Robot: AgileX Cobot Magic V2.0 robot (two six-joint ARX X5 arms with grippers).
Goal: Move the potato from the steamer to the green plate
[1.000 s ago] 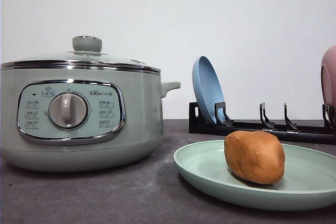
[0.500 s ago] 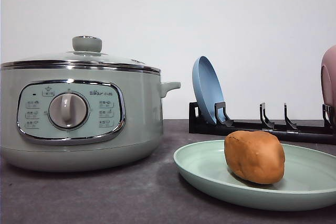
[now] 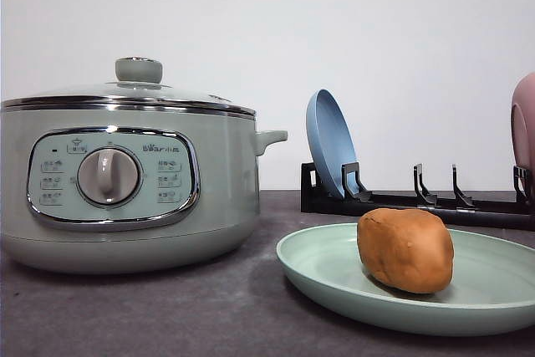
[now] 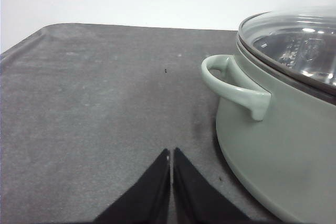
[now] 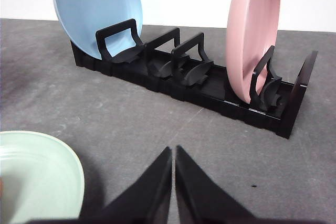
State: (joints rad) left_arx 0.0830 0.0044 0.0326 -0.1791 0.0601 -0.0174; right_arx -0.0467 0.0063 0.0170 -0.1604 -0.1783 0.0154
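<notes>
On the green plate (image 3: 334,277), at about 4 o'clock from the steamer (image 3: 125,181) in the front view, lies the potato (image 3: 405,250), resting near the plate's middle. The steamer stands at the plate's 10 o'clock, apart from it, with its glass lid (image 3: 125,94) on and the knob (image 3: 139,69) upright. Behind the plate, toward 12 o'clock, a black rack (image 3: 401,200) holds a blue plate (image 3: 330,144) on edge at its left end and a pink plate (image 3: 524,127) at its right end.

From the left wrist camera, the left gripper (image 4: 171,156) is closed with its fingertips together, holding nothing, above bare grey table (image 4: 94,103); the steamer's side handle (image 4: 231,85) is at its 2 o'clock, apart from it. From the right wrist camera, the right gripper (image 5: 173,153) is likewise pressed closed and empty over the table, with the green plate's rim (image 5: 73,166) at its 9 o'clock and the rack (image 5: 210,90) at 12 o'clock, blue plate (image 5: 97,11) and pink plate (image 5: 252,30) standing in it.
</notes>
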